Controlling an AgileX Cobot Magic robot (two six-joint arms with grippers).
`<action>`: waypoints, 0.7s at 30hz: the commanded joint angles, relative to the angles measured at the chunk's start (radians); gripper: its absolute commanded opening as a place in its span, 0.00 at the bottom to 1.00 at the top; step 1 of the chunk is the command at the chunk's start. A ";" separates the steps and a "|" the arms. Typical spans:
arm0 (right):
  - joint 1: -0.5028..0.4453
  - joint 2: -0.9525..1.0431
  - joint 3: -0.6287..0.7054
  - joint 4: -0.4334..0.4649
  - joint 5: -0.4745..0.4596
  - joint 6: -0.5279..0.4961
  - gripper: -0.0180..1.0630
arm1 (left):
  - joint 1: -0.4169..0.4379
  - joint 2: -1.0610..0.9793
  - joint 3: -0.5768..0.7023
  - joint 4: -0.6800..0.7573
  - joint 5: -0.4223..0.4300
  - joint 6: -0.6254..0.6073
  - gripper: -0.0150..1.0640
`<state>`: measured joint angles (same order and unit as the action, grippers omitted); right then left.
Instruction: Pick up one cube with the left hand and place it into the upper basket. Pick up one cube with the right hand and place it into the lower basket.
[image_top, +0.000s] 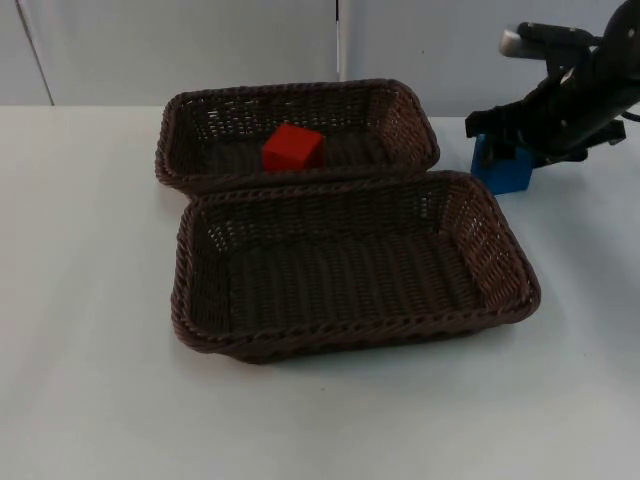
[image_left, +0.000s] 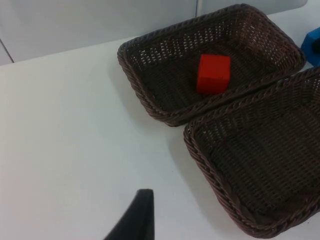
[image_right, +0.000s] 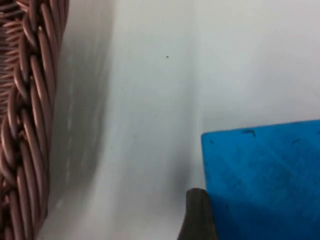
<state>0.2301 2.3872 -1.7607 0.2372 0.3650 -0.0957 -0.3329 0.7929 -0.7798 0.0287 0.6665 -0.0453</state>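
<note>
A red cube (image_top: 292, 148) (image_left: 214, 73) lies inside the upper basket (image_top: 200, 110) (image_left: 150, 55), near its front wall. The lower basket (image_top: 500, 250) (image_left: 210, 165) stands directly in front of it and holds nothing. A blue cube (image_top: 503, 170) (image_right: 265, 180) (image_left: 312, 46) rests on the table just right of the two baskets. My right gripper (image_top: 505, 140) is down at the blue cube, reaching in from the upper right. My left gripper (image_left: 135, 220) hangs back above bare table to the left of the baskets, waiting.
The lower basket's woven rim (image_right: 30, 115) stands close beside the blue cube, with a strip of white table (image_right: 150, 100) between them. The grey partition wall (image_top: 200, 50) closes the far side. Open table (image_top: 90, 300) stretches left of and in front of the baskets.
</note>
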 joint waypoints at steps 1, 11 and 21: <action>0.003 -0.036 -0.005 -0.011 0.018 -0.006 0.02 | -0.004 -0.004 0.006 0.000 -0.007 -0.008 0.93; 0.003 -0.195 -0.005 -0.091 0.166 -0.006 0.02 | -0.004 -0.004 0.006 -0.003 0.001 -0.008 0.93; 0.003 -0.350 -0.005 -0.153 0.354 -0.008 0.02 | -0.004 -0.004 0.006 -0.003 0.001 -0.008 0.93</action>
<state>0.2301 2.0657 -1.7607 0.0991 0.6910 -0.0957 -0.3329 0.7929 -0.7798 0.0287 0.6686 -0.0453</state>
